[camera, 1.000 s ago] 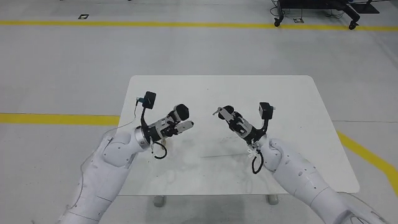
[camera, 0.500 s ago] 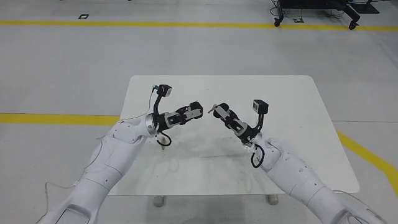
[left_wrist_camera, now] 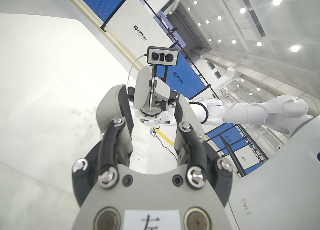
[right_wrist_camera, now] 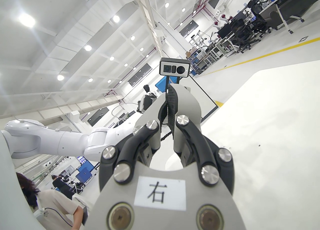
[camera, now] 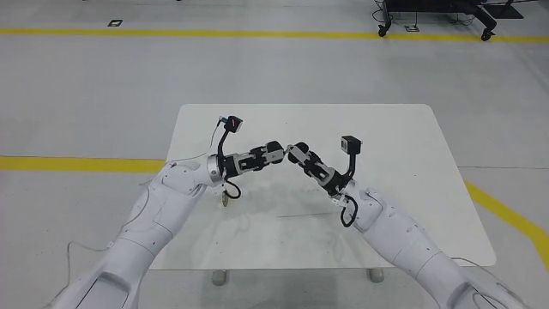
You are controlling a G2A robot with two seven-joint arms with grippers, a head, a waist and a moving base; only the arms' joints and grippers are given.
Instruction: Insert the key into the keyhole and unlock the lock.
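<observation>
i see the left gripper [camera: 275,149] and right gripper [camera: 296,152] tip to tip above the middle of the table [camera: 395,137]. left fingers are about half open, right fingers pressed together. i can't tell whether the key sits between them

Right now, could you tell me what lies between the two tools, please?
A small thin thing: in the top view the left tool and right tool nearly meet tip to tip over the table.

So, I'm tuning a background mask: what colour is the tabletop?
The tabletop is plain white, best seen in the top view.
</observation>
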